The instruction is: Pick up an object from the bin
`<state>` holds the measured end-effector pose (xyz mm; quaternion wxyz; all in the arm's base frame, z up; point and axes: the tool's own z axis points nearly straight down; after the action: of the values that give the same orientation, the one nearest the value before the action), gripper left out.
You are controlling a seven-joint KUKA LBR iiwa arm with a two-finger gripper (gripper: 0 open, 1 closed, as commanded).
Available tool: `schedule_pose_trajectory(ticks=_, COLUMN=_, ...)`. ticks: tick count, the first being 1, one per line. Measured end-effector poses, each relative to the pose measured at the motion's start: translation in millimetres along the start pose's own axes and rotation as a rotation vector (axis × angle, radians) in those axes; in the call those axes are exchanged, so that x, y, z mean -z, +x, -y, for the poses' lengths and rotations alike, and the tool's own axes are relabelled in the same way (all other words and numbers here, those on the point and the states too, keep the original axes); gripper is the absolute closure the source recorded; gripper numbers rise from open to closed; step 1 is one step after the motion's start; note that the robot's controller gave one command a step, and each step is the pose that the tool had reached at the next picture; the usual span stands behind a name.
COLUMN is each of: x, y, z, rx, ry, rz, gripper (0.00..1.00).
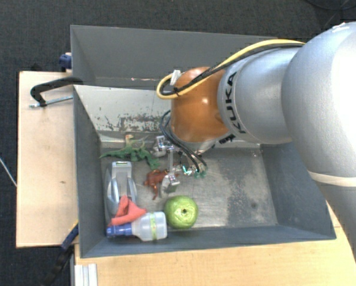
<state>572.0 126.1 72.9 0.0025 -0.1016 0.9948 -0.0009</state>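
Left of bin (243, 189) centre, gripper (173, 174) is seen just beside small red-brown toy figure (155, 180); green apple (181, 212) noted nr front wall. Opening/hold cannot be told.

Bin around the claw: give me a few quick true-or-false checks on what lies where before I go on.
1. The green apple lies below the claw in the view, near the bin's lower wall. True.
2. The bottle stands upright. False: it lies on its side, left of the apple.
3. The green toy lizard lies left of the claw. True.
4. The small red toy lies in the bin's right half. False: it lies close beside the claw, on its left.
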Motion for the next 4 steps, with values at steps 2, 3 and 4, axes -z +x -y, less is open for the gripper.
schedule_pose_trajectory(ticks=2, x=-0.1, y=0.3, z=-0.2, rx=0.000, ry=0.000, rz=-0.001, gripper=0.00)
schedule_pose_trajectory(ticks=3, x=2.9, y=-1.4, z=-1.4, rx=0.001, ry=-0.003, rz=0.002, gripper=1.00)
schedule_pose_trajectory(ticks=4, x=-0.1, y=0.4, z=-0.8, rx=0.001, ry=-0.001, rz=-0.001, gripper=0.00)
